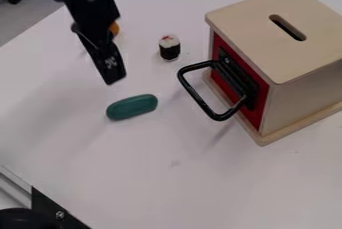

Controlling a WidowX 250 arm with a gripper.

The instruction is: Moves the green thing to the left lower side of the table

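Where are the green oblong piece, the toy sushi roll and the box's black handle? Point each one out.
Green oblong piece (132,107): camera view, middle of its upper surface.
Toy sushi roll (169,51): camera view, its black band.
Black handle (197,97): camera view, its outer bar.

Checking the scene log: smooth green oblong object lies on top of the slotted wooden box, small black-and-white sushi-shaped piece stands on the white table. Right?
No: the camera view shows the green oblong object lying on the white table, not on the wooden box. The sushi-shaped piece does stand on the table.
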